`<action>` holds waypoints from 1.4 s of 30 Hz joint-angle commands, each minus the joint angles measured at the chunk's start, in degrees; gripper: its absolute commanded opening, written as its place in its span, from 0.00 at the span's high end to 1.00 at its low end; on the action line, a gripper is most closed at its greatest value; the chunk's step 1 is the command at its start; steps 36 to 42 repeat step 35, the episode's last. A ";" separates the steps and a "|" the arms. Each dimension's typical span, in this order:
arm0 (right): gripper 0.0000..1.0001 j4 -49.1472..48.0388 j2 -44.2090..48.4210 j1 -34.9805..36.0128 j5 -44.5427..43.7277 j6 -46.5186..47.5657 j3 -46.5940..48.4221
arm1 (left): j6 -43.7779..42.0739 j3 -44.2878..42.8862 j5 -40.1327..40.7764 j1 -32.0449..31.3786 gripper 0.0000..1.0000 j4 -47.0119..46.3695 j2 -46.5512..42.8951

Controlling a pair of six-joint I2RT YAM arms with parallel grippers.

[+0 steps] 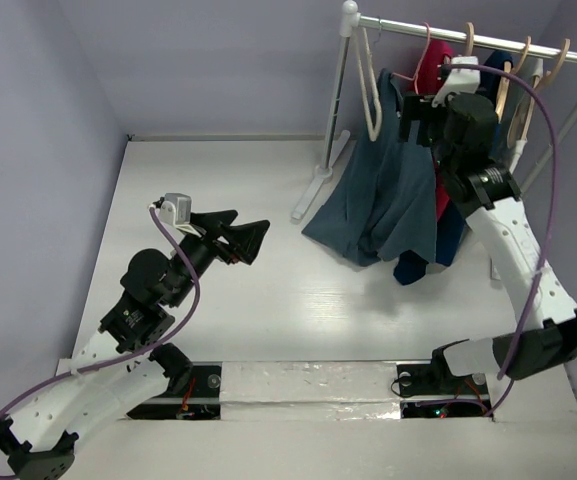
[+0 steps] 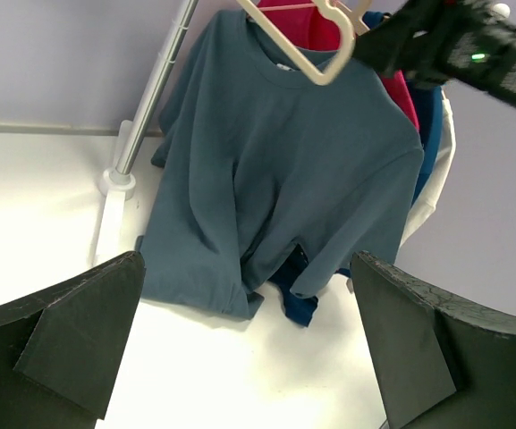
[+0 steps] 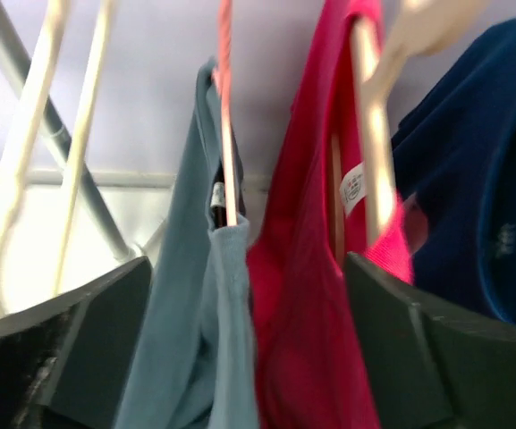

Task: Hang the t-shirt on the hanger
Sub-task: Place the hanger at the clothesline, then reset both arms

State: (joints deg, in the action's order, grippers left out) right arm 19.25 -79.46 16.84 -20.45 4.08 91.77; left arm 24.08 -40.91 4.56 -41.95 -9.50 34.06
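The slate-blue t-shirt (image 1: 383, 190) hangs at the rail with its hem bunched on the table (image 1: 268, 300). The left wrist view shows its front (image 2: 284, 161). Its collar (image 3: 199, 357) sits on the thin pink hanger (image 3: 226, 107), whose hook (image 1: 427, 45) is over the rail. My right gripper (image 1: 418, 115) is up at the collar and open. In its wrist view the jaws of the right gripper (image 3: 247, 268) stand wide on either side of the blue collar and the red cloth. My left gripper (image 1: 251, 225) is open over the table, well left of the shirt, and the left gripper (image 2: 247, 268) holds nothing.
A white garment rack (image 1: 468, 30) stands at the back right, its foot (image 1: 318, 185) on the table. On it hang a cream-white hanger (image 1: 371, 90), a red t-shirt (image 3: 320, 295), a navy t-shirt (image 3: 472, 179) and wooden hangers (image 1: 528, 60). Lilac walls close in the left and back.
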 commanded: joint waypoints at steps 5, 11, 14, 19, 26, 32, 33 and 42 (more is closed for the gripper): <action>0.00 -0.88 16.58 -0.41 1.11 -10.91 -5.26 | 1.85 -3.83 0.89 -0.23 0.01 0.53 0.65; 0.00 3.95 33.03 -0.41 6.90 -19.62 -16.34 | 3.17 -7.96 3.52 -0.23 0.01 4.12 2.06; 0.00 7.38 43.57 -0.41 14.09 -23.58 -22.06 | 3.44 -10.07 4.84 -0.23 0.01 6.85 2.59; 0.00 9.83 64.20 -0.41 33.63 -24.90 -27.43 | 3.70 -12.53 9.58 -0.23 0.01 11.32 1.01; 0.00 23.90 76.73 -0.41 28.98 -25.35 -26.20 | 6.24 -12.18 10.65 -0.23 0.01 15.29 -1.72; 0.00 26.02 78.32 -0.41 27.04 -23.94 -27.52 | 7.65 -9.81 9.86 -0.23 0.01 16.00 -4.00; 0.00 25.58 78.06 -0.41 26.86 -22.98 -27.34 | 7.22 -9.81 9.51 -0.23 0.01 16.09 -4.09; 0.00 25.05 76.13 -0.41 26.51 -22.01 -25.42 | 6.95 -9.89 8.98 -0.23 0.01 15.74 -4.44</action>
